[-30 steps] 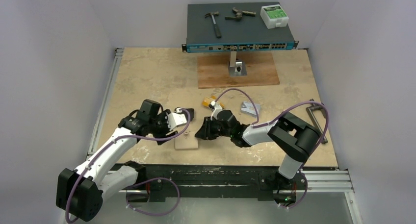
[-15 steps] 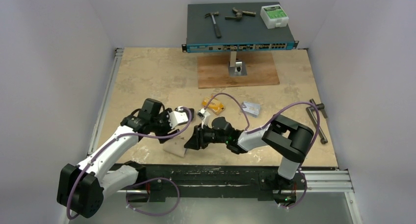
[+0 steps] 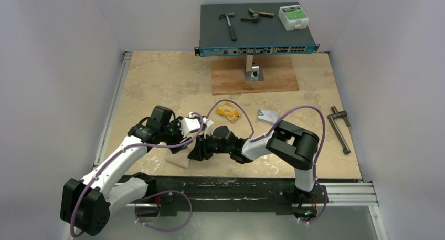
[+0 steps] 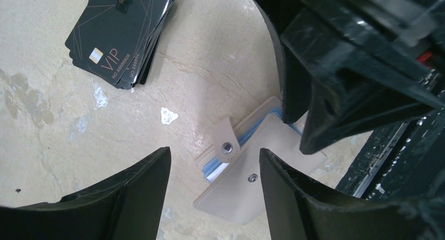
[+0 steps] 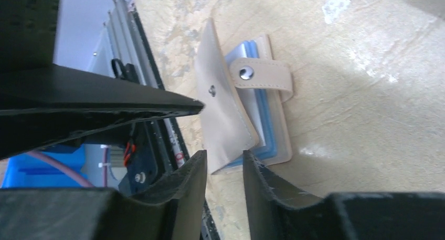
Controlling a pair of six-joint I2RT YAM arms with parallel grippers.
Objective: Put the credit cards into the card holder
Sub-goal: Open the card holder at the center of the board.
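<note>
Currently the right gripper (image 5: 224,157) is sitting with jaws parted a little, the card holder (image 5: 223,114) cover's lower edge at their mouth; can't tell if a pad is touching it, nothing looks clamped. The left gripper (image 4: 214,152) is hanging over the same holder, jaws wide, carrying nothing. The holder is lying near the front edge of the table (image 3: 157,82), just beside the rail (image 3: 236,186); strap unsnapped, cover tilting up, blue pockets showing under it. The credit cards (image 3: 229,112) are waiting further back: 1 black stack close behind the holder, 1 orange stack, 1 silvery stack (image 3: 267,115) near it; none visibly in a pocket.

My read: we're opening the holder. 1 claw should be pinning the back cover flat while the other is folding the front fully over; 2 claws are crowding 1 small thing, so go slow, and push away from the rail.

Surface is looking mottled beige, scuffed; wooden board (image 3: 254,77) and network switch (image 3: 257,27) with hammer (image 3: 229,24) at the back; white walls (image 3: 52,66) are closing in the sides.
</note>
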